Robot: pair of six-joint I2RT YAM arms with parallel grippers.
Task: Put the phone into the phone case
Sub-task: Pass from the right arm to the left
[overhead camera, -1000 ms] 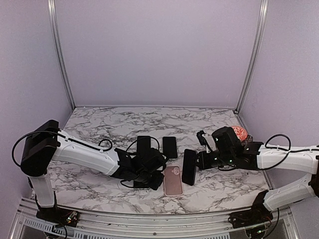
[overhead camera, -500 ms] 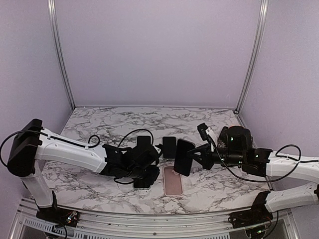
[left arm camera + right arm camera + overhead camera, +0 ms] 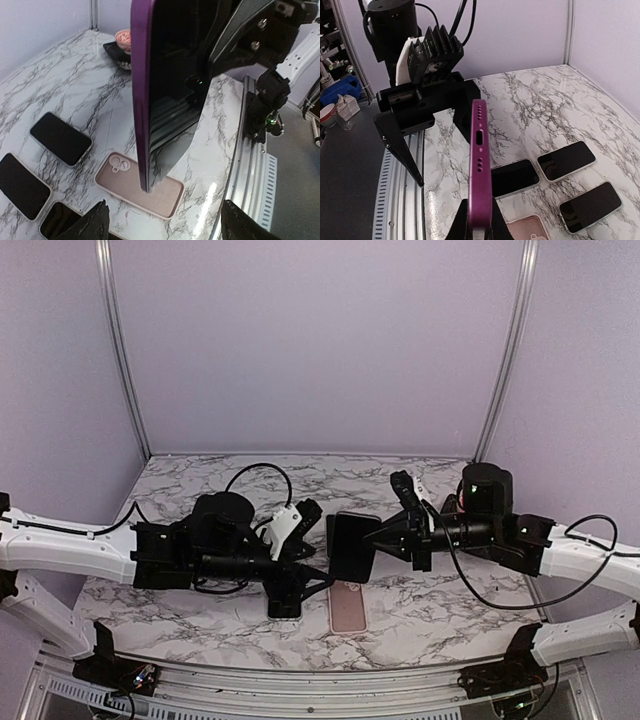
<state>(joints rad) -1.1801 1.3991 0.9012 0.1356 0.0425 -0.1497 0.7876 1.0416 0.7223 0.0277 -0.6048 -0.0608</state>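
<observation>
Centrally, this moment reads as a mid-air handover or alignment over the case.

Left side: the left gripper (image 3: 171,226) has its fingers spread wide and holds nothing. It sits at 9 o'clock of the phone in the top view and faces it. The wide spread probably leaves room to take the slab by its faces, or to brace it.

On the grey-veined white marble tabletop (image 3: 80,85), three dark-screened spare phones (image 3: 60,145) lie flat at 9 o'clock of the case in the left wrist view. They are apart from the case and not part of this step.

Centre: the slim purple-edged phone with dark glass face (image 3: 352,547) stands on end in the air, its port end up. The pale pink flat phone case (image 3: 348,605) lies on the marble at 6 o'clock of it. The phone's lower corner hangs over the case; I cannot tell whether they touch. Holding it upright probably lets one end go in first. I also cannot tell whether the case's open side faces up.

Right side: the right gripper (image 3: 380,537), at 3 o'clock of the phone, is pinched narrow on the phone's long side and carries its whole weight. Insertion is not yet done, and the phone must tilt flat first.
</observation>
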